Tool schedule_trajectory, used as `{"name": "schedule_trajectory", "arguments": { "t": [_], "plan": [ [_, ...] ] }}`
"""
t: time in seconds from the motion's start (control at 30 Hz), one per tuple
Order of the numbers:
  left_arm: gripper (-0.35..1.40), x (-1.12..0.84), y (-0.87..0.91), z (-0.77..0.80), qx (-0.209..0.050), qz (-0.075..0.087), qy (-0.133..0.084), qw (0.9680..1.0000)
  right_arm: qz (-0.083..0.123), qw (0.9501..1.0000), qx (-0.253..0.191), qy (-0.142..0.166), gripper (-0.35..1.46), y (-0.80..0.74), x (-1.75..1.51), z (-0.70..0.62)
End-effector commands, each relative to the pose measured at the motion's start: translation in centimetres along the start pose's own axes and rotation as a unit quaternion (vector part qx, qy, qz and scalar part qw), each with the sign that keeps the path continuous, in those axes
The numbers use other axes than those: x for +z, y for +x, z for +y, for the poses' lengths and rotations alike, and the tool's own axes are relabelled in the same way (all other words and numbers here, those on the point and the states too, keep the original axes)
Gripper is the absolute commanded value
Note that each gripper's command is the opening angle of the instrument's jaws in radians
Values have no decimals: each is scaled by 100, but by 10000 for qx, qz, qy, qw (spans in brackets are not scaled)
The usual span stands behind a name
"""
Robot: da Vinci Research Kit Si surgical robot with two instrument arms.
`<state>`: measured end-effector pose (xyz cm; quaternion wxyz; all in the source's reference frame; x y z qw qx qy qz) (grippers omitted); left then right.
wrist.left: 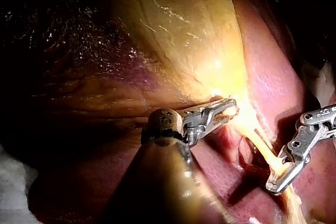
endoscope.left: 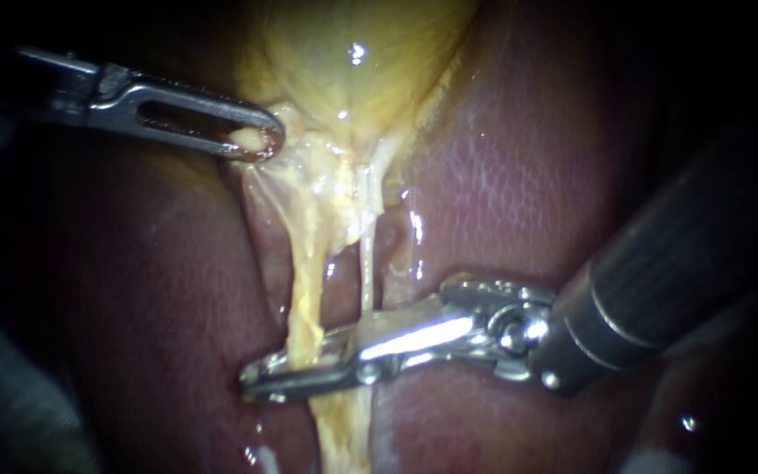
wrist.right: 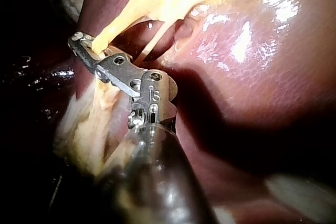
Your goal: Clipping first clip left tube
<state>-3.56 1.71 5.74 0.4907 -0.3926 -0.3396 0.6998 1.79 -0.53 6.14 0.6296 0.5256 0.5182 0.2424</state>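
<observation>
While my left instrument [endoscope.left: 254, 140] grips the neck of the gallbladder [endoscope.left: 344, 61], my right instrument [endoscope.left: 309, 358] has its jaws closed across the left tube [endoscope.left: 304, 281], low on its run over the liver [endoscope.left: 502, 175]. I judge the squeeze is under way. Next the jaws must open and back off without tugging. The tube looks yellow, stringy and taut, with the thinner right tube [endoscope.left: 367, 263] just beside it.

Yellow gallbladder [endoscope.left: 353, 83], glistening red liver [endoscope.left: 519, 175]
</observation>
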Motion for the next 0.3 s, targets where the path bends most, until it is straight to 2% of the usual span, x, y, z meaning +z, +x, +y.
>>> {"name": "schedule_trajectory", "arguments": {
  "t": [0.03,0.3],
  "plan": [
    [-35,0,0,0,2,0,-1,10000,2,10000,0,15,-35,-2,1,0],
    [-35,0,0,0,2,0,-1,10000,1,10000,-2,13,-35,-3,0,2]
  ]
}}
